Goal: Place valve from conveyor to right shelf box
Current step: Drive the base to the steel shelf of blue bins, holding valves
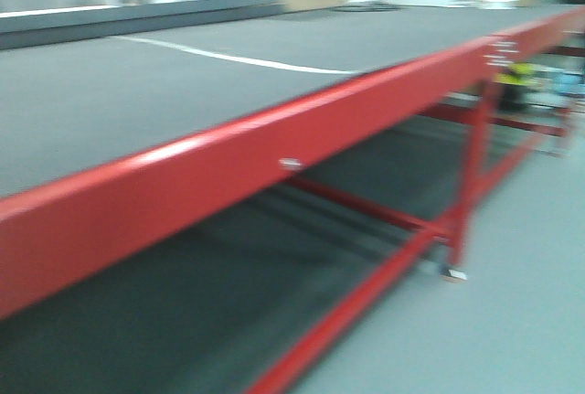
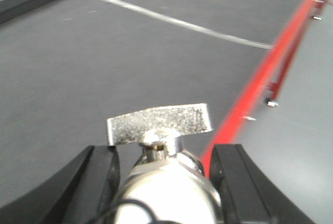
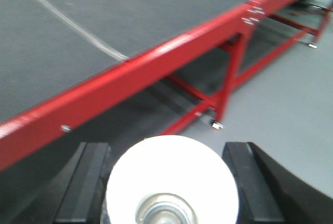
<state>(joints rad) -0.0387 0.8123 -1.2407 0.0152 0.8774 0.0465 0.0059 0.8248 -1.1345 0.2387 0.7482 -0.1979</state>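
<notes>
The left gripper [image 2: 164, 152] has its jaws held wide apart around the valve [image 2: 169, 187]. The round silver body is wedged between the black fingers [image 2: 99, 180], and the flat lever [image 2: 158, 122] stands just ahead of the tips, crosswise to them. Gripping the body leaves the lever free, which should let the valve drop cleanly on release. The right gripper [image 3: 165, 150] carries a white disc [image 3: 171, 174] with a metal hub. It fills the gap between the jaws, and with nothing under it, the grip must be bearing it; what the part is I cannot tell. Below and ahead of the left jaws lies the table [image 2: 114, 63] with its dark top, its red rail passing to their right, and a white line [image 2: 171, 21] crosses farther ahead. Ahead of the right jaws the same rail and its legs run away, with bare floor [image 3: 286, 104] to the right. So the valve is lifted and mid-carry, I judge, and the smeared front view suggests the base is travelling. Neither the box nor the shelf shows in any view, so what the box holds cannot be told. The far background is only pale blur.
</notes>
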